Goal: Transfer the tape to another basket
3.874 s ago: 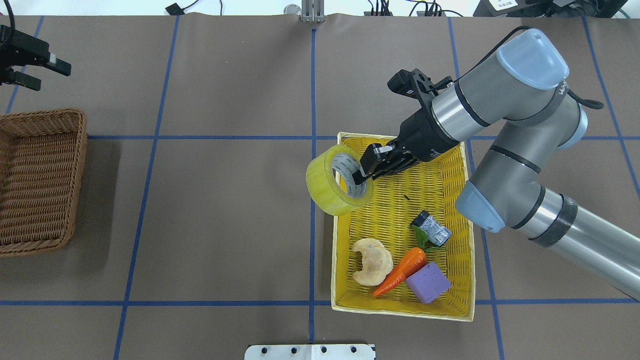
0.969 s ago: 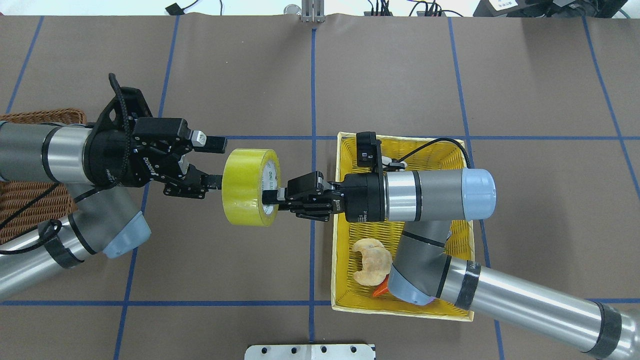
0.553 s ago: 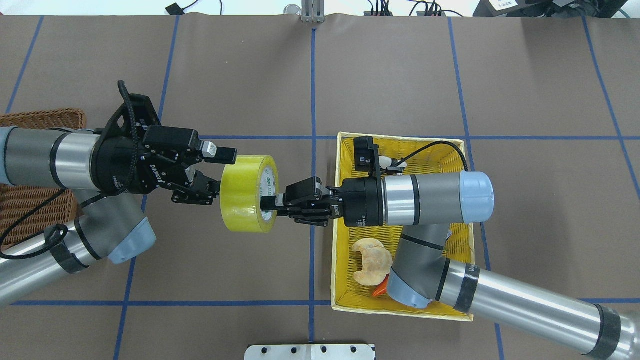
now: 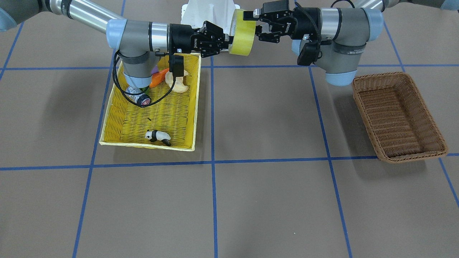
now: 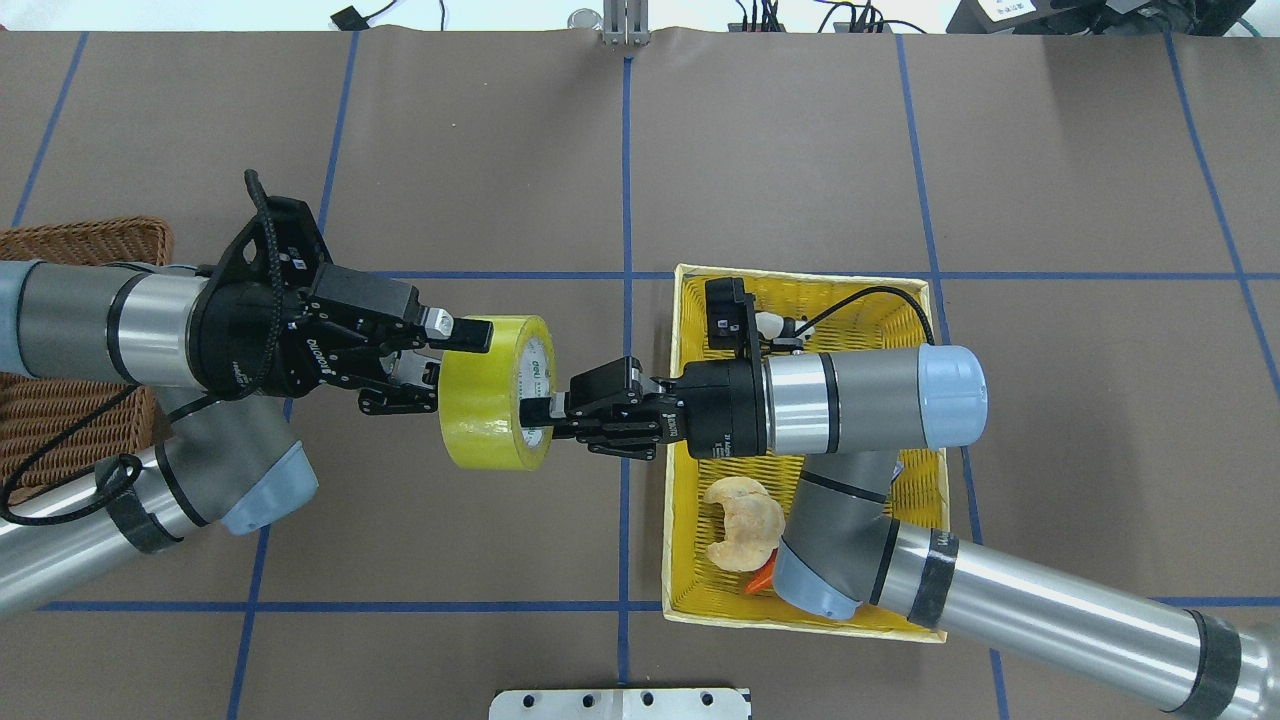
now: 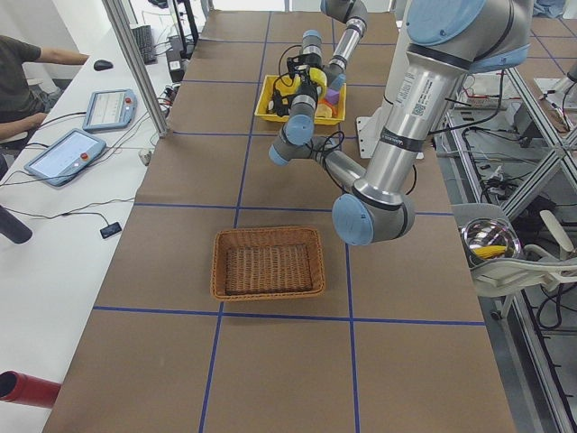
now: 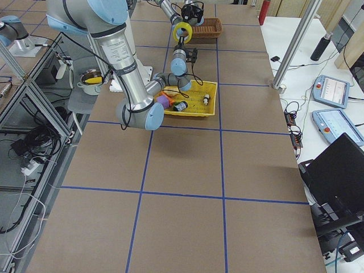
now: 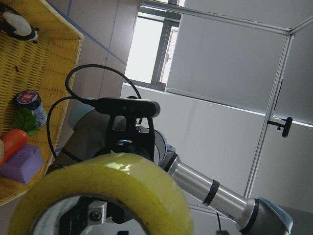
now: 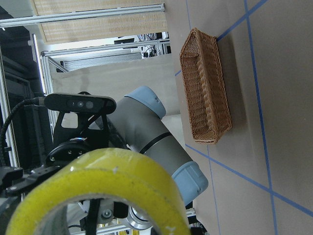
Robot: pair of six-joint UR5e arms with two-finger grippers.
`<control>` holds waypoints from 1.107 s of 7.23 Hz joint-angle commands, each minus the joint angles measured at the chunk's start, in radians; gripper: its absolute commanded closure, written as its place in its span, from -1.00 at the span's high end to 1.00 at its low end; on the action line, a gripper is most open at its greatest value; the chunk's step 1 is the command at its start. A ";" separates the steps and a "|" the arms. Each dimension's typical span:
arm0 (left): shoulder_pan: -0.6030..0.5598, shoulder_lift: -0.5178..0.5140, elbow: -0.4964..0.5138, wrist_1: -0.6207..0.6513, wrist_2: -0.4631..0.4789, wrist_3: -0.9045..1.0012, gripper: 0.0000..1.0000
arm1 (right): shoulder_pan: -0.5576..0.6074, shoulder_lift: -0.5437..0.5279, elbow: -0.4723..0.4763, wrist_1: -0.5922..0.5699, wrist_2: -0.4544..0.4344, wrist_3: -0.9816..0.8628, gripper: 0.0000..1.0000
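Translucent yellow packing tape (image 5: 490,395), a wide roll with a pale core, is being held in the air over the middle of the desk, clear of both baskets. It is being gripped by the right fingers (image 5: 548,410), which are clenched on the roll's wall at the face turned toward the desk's right end. The left fingers (image 5: 442,362) are being closed at the opposite face. One tip is being shown over the roll's outer band and the other just beside the roll. No squeeze on the tape can be made out, so they are being judged not yet gripping.

The relation that matters is being set by the roll's axis. It is lying level along the desk's length, from one wrist toward the other, so the roll is being presented right at the tips of the left fingers. The step in hand is being read as a mid-air hand-over. A closing of the left fingers on the roll is being called for before the right ones are let go, or the roll could be dropped onto the desk.

The rectangular dark brown woven wicker basket (image 4: 394,114) is being seen near the desk's left end, well apart from the tape. It is on the left arm's side, so that arm is being judged the nearer one for the delivery. The bright yellow woven basket (image 4: 157,118), right of the desk's middle, is being left with small things inside, among them a black-and-white panda figure (image 4: 157,136).
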 commanded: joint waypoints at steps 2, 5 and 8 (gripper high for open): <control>0.002 0.002 -0.001 -0.003 0.000 -0.001 -0.80 | 0.000 -0.001 0.002 0.009 -0.010 0.022 0.56; -0.001 0.011 -0.006 -0.033 0.002 -0.008 -1.00 | 0.001 -0.035 0.000 0.046 -0.009 0.023 0.58; -0.056 0.081 -0.016 -0.034 0.073 0.007 -1.00 | 0.056 -0.069 0.003 0.061 -0.004 -0.029 0.98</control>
